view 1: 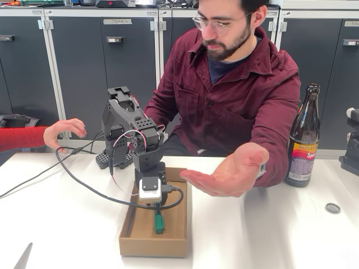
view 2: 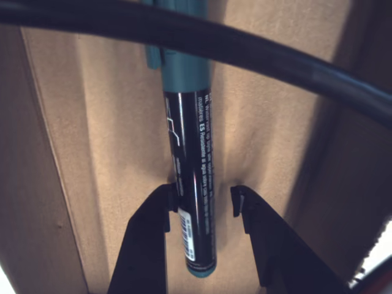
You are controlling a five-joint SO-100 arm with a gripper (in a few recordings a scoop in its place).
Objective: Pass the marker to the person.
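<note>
Close the open gripper (view 2: 203, 205) squarely on the marker (view 2: 188, 159) — barrel between its fingers, cap at 12 o'clock — before lifting.

Folded low and bent forward, wrist aimed steeply downward. Gripper (view 2: 204, 205) parted, dark fingers (view 2: 153, 226) on either side of the marker (view 2: 191, 184), left one seemingly touching the barrel, right one apparently just clear.
</note>
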